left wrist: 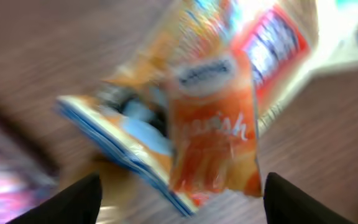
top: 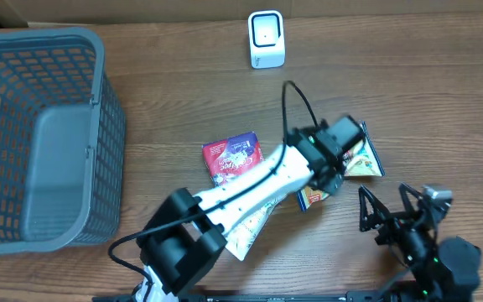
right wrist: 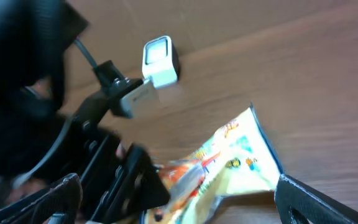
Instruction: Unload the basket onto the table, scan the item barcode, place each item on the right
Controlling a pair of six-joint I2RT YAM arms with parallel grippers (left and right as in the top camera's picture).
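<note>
Overhead, the snack packets (top: 366, 161) lie heaped right of centre under our left gripper (left wrist: 182, 202), its jaws spread; the right gripper (top: 384, 208) gapes empty nearby. We judge the orange packet (left wrist: 213, 137) light, crinkly, slippery: pinch a sealed edge.

A shop-checkout setup: barcode scanner (top: 267, 39), grey shopping basket (top: 111, 143) and snack packets (top: 233, 157) on a wooden table (top: 426, 92).

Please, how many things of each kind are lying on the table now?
Grey plastic mesh basket: 1
White box-shaped barcode scanner: 1
Foil snack packets: 3 (purple, orange, yellow)
Pale capped tube: 1
Total: 6
</note>
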